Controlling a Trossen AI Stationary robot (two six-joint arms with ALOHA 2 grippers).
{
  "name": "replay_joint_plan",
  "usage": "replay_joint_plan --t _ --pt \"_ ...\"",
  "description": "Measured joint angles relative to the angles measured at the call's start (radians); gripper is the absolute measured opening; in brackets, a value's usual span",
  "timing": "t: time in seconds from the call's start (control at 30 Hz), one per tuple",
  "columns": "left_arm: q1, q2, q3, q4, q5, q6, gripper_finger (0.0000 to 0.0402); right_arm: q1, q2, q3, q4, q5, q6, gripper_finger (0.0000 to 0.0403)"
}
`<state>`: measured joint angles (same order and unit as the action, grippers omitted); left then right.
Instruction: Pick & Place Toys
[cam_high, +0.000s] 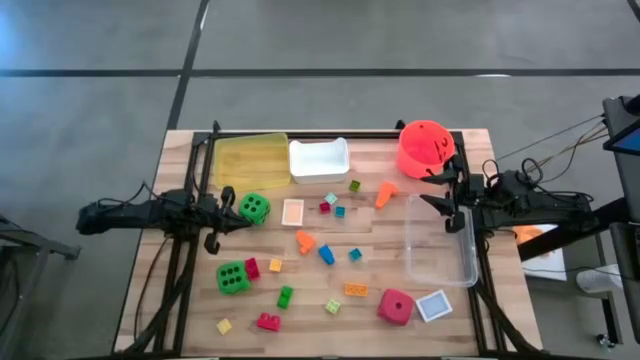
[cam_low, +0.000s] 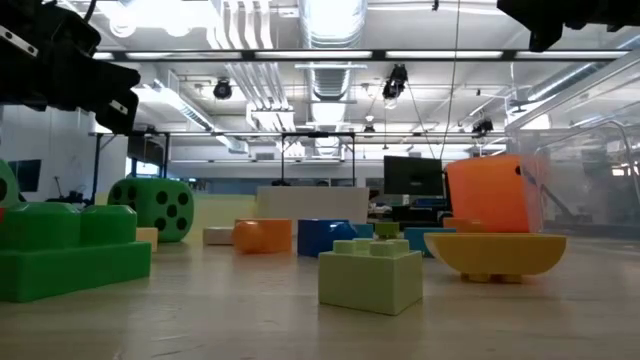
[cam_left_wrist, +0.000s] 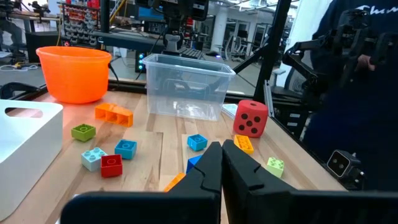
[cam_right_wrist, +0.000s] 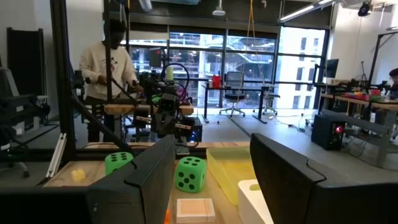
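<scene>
The left gripper (cam_high: 232, 217) is held over the table's (cam_high: 370, 310) left edge with its fingers pressed together and nothing between them, just beside a green die (cam_high: 254, 208). The right gripper (cam_high: 440, 188) is held at the right edge, its fingers spread and empty, between the orange-red bucket (cam_high: 425, 146) and the clear tray (cam_high: 440, 242). A second green die (cam_high: 232, 277) and a pink-red die (cam_high: 395, 306) are seen nearer the front edge. Small bricks (cam_high: 326, 255) are scattered across the middle, with a flat card (cam_high: 292, 212) among them.

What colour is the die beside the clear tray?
Pink-red die with dark dots; left wrist view shows it best.
</scene>
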<state>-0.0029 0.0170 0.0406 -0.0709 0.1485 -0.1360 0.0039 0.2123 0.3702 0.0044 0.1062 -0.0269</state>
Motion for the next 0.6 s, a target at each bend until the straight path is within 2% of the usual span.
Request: replay_joint_plan --t 0.47,0.6 --pt "0.0 0.0 0.0 0.0 0.0 0.0 0.0 0.0 0.0 0.0 0.001 0.0 -0.041 0.0206" --pt "0.002 0.0 0.0 0.0 -0.009 0.054 0.0 0.0 0.0 0.0 0.002 0.0 0.029 0.0206"
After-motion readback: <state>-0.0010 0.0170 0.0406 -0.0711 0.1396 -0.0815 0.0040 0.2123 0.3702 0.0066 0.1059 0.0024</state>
